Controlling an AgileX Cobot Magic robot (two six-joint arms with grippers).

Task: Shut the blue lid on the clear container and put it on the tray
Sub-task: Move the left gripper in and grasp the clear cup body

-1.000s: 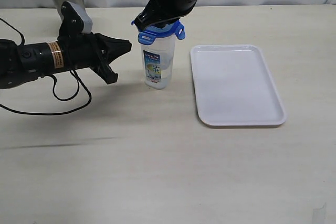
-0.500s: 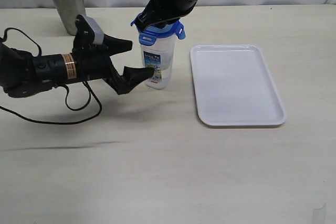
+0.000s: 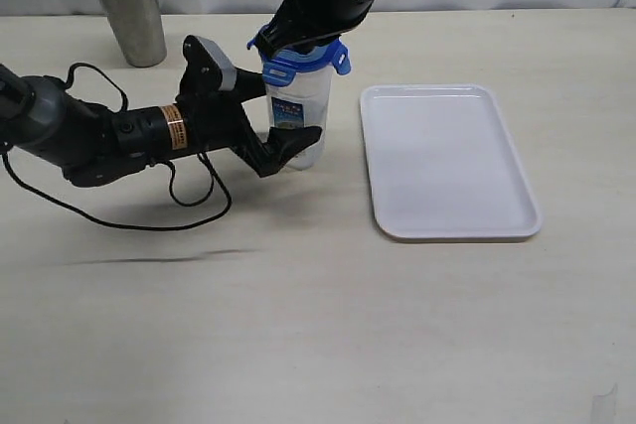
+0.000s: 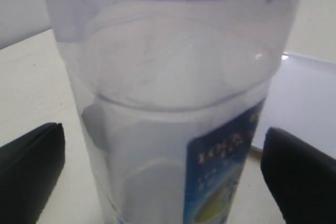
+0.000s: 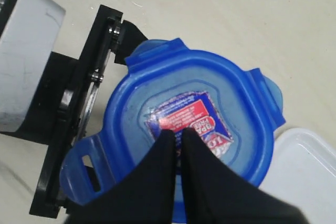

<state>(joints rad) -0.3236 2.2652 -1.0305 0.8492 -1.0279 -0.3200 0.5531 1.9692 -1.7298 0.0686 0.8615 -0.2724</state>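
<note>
The clear container [image 3: 298, 131] stands upright on the table just left of the white tray [image 3: 447, 166]. The blue lid [image 3: 298, 62] sits on its mouth with its flaps sticking out. My left gripper [image 3: 280, 114] is open and straddles the container's body, one finger on each side. In the left wrist view the container [image 4: 168, 103] fills the space between the black fingers [image 4: 31, 171], with gaps showing. My right gripper [image 5: 178, 132] is shut, its tips pressing down on the lid [image 5: 236, 93] at the red-and-blue sticker [image 5: 202, 111].
A steel cup [image 3: 127, 2] stands at the back left, behind the left arm. The left arm's cable [image 3: 119, 211] hangs above the table. The tray's corner [image 5: 310, 166] lies beside the lid in the right wrist view.
My left gripper has opened and moved right, from beside the container to around its body. The right gripper has stayed on the lid.
</note>
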